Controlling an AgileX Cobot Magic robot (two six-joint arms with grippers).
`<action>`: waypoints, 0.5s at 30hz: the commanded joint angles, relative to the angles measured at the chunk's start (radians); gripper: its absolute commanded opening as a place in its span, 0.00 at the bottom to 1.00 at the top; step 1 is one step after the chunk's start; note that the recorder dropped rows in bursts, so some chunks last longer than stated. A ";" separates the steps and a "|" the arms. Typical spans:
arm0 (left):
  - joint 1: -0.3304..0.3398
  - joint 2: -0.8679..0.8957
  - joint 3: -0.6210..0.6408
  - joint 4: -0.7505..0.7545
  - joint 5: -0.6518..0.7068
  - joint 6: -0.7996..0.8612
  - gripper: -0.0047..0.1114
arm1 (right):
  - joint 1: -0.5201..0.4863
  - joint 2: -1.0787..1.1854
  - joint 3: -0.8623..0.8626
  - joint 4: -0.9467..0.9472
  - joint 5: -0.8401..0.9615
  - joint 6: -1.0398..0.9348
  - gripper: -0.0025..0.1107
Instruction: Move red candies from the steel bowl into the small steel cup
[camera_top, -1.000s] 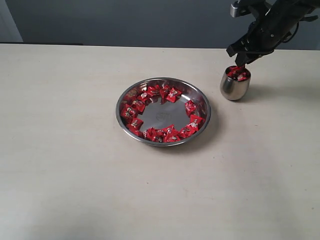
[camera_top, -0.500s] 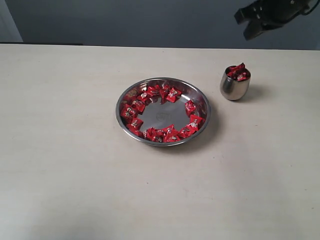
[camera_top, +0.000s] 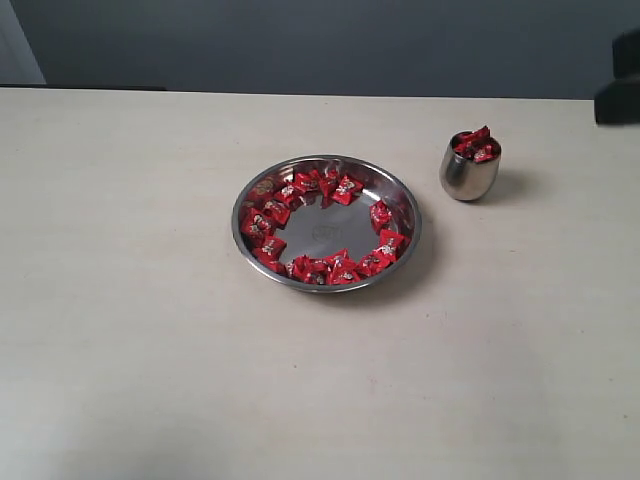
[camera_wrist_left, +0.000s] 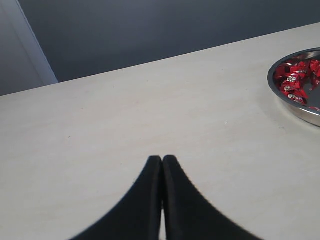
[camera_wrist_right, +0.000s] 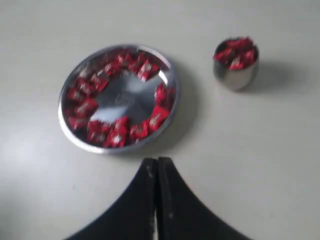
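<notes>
Shiny red wrapped candies (camera_top: 345, 187) are ringed inside the wide shallow steel bowl (camera_top: 325, 232); the small rounded steel cup (camera_top: 468, 178) is heaped. The black right gripper (camera_wrist_right: 156, 162), shut and empty, should be opened before descent.

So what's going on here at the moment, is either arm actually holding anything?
Neither arm is handling anything. The left gripper is shut and empty above bare table, off to one side of the steel bowl. The right gripper is also shut and empty, raised clear of bowl and cup. The small steel cup stands upright beside the bowl, not touching it, heaped with red candies. Many more lie in a ring in the bowl.
</notes>
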 joint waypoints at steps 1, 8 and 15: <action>0.000 -0.004 -0.001 0.003 -0.007 -0.005 0.04 | -0.002 -0.135 0.047 -0.042 0.136 0.026 0.02; 0.000 -0.004 -0.001 0.003 -0.007 -0.005 0.04 | -0.015 -0.367 0.357 0.050 -0.301 -0.038 0.02; 0.000 -0.004 -0.001 0.003 -0.007 -0.005 0.04 | -0.216 -0.785 0.823 0.408 -0.610 -0.514 0.02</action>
